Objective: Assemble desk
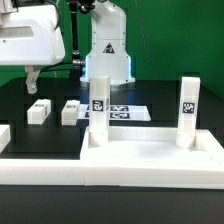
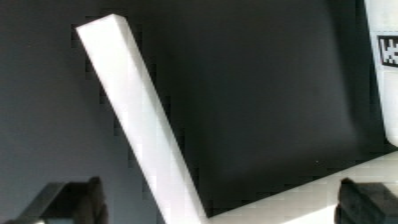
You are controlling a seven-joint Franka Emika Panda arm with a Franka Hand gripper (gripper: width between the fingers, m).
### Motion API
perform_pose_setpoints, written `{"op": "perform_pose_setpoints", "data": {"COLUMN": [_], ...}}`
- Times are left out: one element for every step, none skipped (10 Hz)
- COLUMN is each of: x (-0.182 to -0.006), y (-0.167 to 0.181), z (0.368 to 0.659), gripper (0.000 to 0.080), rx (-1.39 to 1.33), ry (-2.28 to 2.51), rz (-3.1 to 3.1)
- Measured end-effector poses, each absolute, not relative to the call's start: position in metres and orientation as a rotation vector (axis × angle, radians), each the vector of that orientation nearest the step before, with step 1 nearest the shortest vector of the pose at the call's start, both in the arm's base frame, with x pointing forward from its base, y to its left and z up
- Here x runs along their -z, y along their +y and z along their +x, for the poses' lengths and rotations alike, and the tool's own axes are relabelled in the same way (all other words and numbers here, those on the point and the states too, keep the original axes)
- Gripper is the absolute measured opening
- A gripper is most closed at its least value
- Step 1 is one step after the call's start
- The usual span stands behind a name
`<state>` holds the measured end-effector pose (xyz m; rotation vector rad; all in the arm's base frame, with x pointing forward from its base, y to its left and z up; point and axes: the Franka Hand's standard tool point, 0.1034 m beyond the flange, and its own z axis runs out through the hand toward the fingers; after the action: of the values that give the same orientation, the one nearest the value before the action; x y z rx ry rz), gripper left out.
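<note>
The white rimmed desk panel (image 1: pixel 150 152) lies at the front of the black table. Two white tagged legs stand upright on it, one at its left (image 1: pixel 98 105) and one at its right (image 1: pixel 188 110). Two more small white legs (image 1: pixel 38 111) (image 1: pixel 70 110) lie loose on the table behind it. My gripper (image 1: pixel 33 80) hangs above the table at the exterior view's left, touching nothing. In the wrist view the gripper (image 2: pixel 221 205) is open and empty. A white tagged part (image 2: pixel 388 70) shows at the frame's edge.
A long white border rail (image 2: pixel 134 120) runs under the gripper, far below it; it also shows at the exterior view's left (image 1: pixel 5 135). The marker board (image 1: pixel 128 112) lies flat mid-table before the robot base (image 1: pixel 108 55).
</note>
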<state>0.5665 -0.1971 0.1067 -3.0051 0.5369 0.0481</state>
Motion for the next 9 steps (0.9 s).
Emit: {"op": "perform_pose_setpoints", "data": {"x": [-0.105, -0.102, -0.101, -0.098, -0.092, -0.09, -0.091, -0.089, -0.088], "y": [-0.194, -0.185, -0.176, -0.163, -0.149, -0.138, -0.141, -0.145, -0.142], "z": [0.562, 0.546, 0.525, 0.51, 0.499, 0.487, 0.488, 0.491, 0.484], "gripper": [0.0649, 0.0649, 0.0649, 0.0649, 0.0649, 0.0649, 0.0649, 0.0649, 0.0649], "rx": [-0.091, -0.216, -0.363, -0.477, -0.541, -0.665, -0.757, -0.798, -0.901], "ry": [0.537, 0.57, 0.576, 0.561, 0.556, 0.535, 0.528, 0.526, 0.513], "rz": [-2.99, -2.922, -2.841, -2.795, -2.788, -2.774, -2.731, -2.714, -2.662]}}
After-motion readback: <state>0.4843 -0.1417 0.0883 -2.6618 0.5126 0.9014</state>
